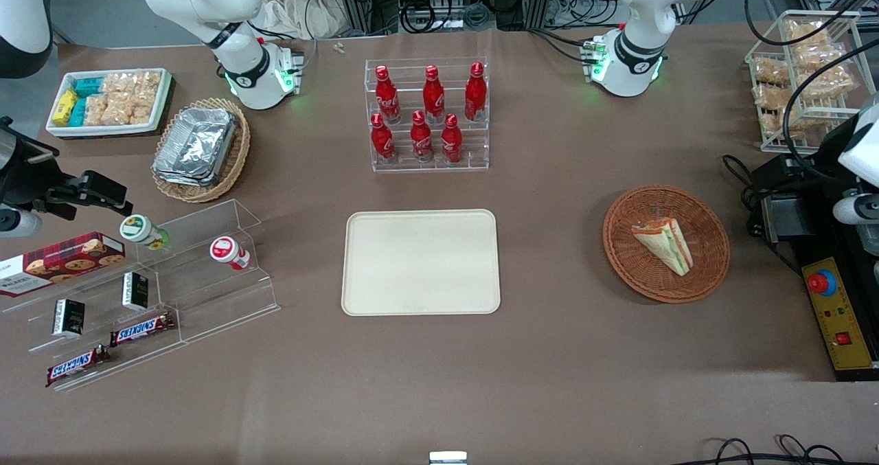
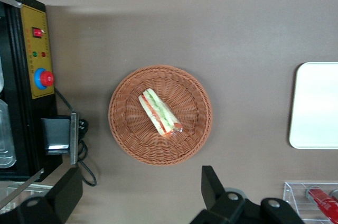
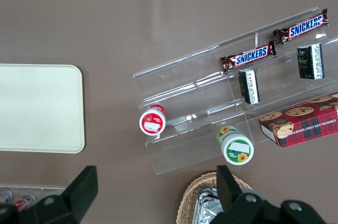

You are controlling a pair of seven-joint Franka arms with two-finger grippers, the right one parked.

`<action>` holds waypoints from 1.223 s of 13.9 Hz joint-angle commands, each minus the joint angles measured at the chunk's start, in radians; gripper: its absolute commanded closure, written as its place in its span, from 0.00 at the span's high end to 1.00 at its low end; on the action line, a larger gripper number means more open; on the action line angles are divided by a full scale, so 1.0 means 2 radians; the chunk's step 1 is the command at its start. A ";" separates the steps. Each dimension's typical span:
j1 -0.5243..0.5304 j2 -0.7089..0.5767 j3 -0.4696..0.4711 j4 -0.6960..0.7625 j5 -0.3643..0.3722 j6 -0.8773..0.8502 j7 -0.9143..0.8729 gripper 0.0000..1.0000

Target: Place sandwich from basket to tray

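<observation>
Lying in the reddish-brown wicker basket is the sandwich, a clear-wrapped triangular wedge showing white bread with green and orange-red layers; it rests on its side near the basket's middle, touching the woven floor; the basket sits on the brown desk toward the working arm's end. Well apart from the basket, at about the same nearness to the front camera, lies the cream tray, flat and bare, its long edges running along the desk. The gripper hangs high above the desk, over the ground just beside the basket's rim; its two dark fingers stand wide apart with nothing between them, touching neither basket nor sandwich. A clear tiered rack of red bottles stands farther from the front camera than the tray; a yellow control box with a red button sits beside the basket at the desk's edge; a lighter tan basket of foil trays and a clear stepped stand with snack bars and small jars occupy the parked arm's end.
</observation>
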 commanded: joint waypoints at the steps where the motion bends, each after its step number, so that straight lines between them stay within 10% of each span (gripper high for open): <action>1: 0.002 -0.004 -0.002 0.000 0.018 -0.009 0.005 1.00; 17: 0.008 -0.005 -0.002 -0.055 0.016 0.006 -0.023 1.00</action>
